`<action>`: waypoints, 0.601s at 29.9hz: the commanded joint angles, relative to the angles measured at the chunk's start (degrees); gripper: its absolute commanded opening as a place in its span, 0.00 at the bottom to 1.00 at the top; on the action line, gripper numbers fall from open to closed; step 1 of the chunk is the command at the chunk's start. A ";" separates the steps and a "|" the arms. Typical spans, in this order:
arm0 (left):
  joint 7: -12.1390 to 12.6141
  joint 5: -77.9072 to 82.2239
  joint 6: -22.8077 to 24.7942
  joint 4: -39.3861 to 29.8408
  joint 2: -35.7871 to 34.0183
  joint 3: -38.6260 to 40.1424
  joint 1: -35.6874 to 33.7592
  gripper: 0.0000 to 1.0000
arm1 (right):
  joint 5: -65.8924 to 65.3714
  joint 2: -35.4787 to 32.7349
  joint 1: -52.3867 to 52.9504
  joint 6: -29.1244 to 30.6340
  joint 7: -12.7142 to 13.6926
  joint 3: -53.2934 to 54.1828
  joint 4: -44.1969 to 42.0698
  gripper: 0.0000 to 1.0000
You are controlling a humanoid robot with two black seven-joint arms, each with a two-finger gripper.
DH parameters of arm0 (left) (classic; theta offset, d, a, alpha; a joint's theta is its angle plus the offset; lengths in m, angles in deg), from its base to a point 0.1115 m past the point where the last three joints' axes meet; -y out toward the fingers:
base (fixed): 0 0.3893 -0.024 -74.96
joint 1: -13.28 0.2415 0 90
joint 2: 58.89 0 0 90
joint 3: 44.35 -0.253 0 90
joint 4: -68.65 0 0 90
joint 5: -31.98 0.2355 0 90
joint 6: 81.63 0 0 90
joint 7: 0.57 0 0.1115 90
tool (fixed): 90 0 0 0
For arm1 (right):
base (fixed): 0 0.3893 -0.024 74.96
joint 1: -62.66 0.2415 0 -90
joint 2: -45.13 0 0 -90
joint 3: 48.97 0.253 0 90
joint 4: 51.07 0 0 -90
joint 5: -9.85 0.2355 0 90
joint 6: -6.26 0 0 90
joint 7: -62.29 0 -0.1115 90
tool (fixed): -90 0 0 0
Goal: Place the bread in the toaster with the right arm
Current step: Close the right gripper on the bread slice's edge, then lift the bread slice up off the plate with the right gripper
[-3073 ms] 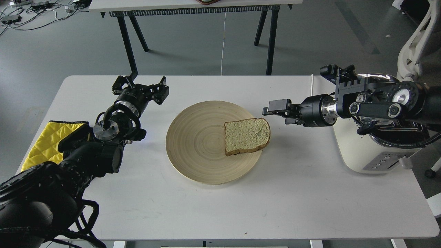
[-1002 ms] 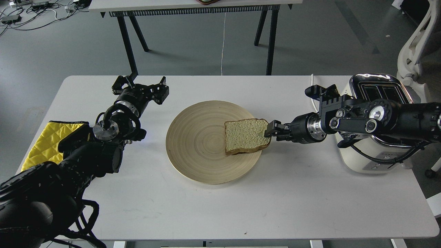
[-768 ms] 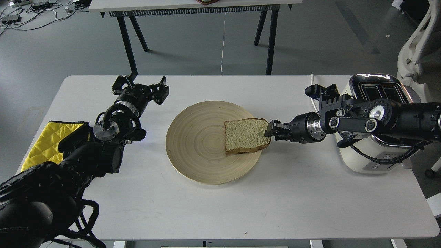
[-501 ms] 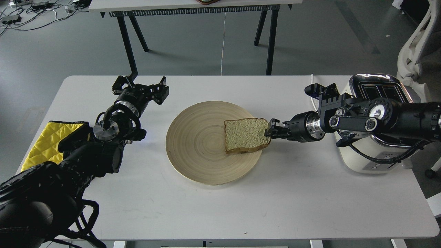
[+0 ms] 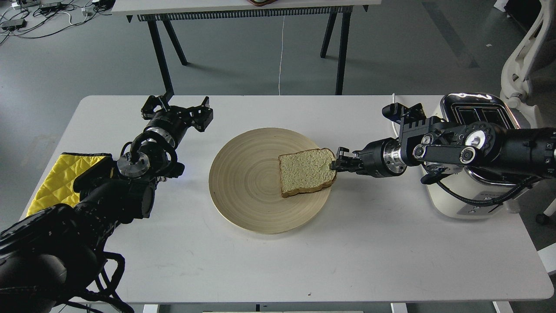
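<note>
The bread (image 5: 306,171), a pale tan slice with a brown crust, lies on the right half of the round wooden plate (image 5: 243,204). My right gripper (image 5: 335,164) comes in from the right and is shut on the slice's right edge, which looks slightly raised off the plate. The cream-white toaster (image 5: 473,200) stands at the table's right end, its chrome top with two slots partly hidden behind my right arm. My left gripper (image 5: 177,105) is open and empty at the back left of the table, near the plate.
A yellow quilted cloth (image 5: 61,174) lies at the table's left edge under my left arm. The toaster's white cord (image 5: 393,108) runs off the back edge. A second table (image 5: 243,8) stands behind, and a white chair (image 5: 521,56) is at the far right.
My right gripper came down from above the plate's right side to the slice's right edge and closed on it. The slice has since shifted a little left and turned, its right edge lifting.
</note>
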 commanded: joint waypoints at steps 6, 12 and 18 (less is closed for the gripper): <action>0.08 0.00 0.00 0.00 0.00 0.00 0.00 1.00 | 0.00 -0.11 0.09 -0.04 0.00 1.40 0.12 0.07; -0.01 0.00 0.00 0.00 0.00 0.00 0.00 1.00 | 0.09 -0.11 0.44 -0.39 0.00 1.49 0.03 0.06; -0.01 0.00 0.00 0.00 0.00 0.00 0.00 1.00 | 0.17 -0.20 0.96 -0.56 0.00 1.92 0.03 0.06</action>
